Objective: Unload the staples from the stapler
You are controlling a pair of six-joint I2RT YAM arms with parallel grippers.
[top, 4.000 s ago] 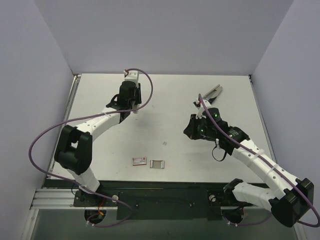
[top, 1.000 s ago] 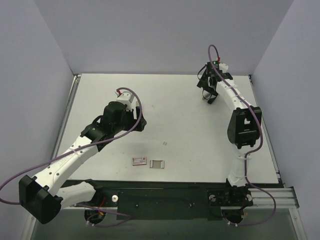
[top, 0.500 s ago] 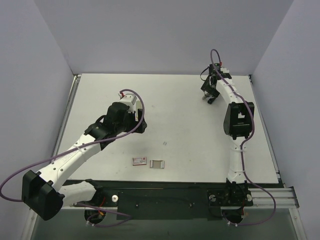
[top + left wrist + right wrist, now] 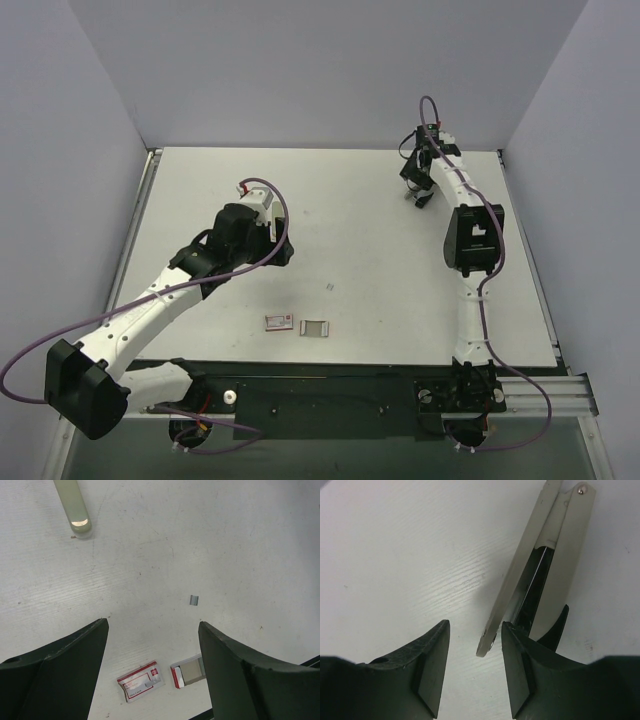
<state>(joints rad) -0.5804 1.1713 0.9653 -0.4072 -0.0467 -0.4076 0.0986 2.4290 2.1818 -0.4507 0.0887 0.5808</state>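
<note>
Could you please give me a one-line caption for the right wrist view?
Right claw lowered over the opened stapler on the white table, its jaws apart and the stapler's end between them.

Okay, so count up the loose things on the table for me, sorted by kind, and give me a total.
Stapler: 1
Pale green bar: 1
Small red-and-white boxes: 2
Loose staple strip: 1
Total: 5
</note>
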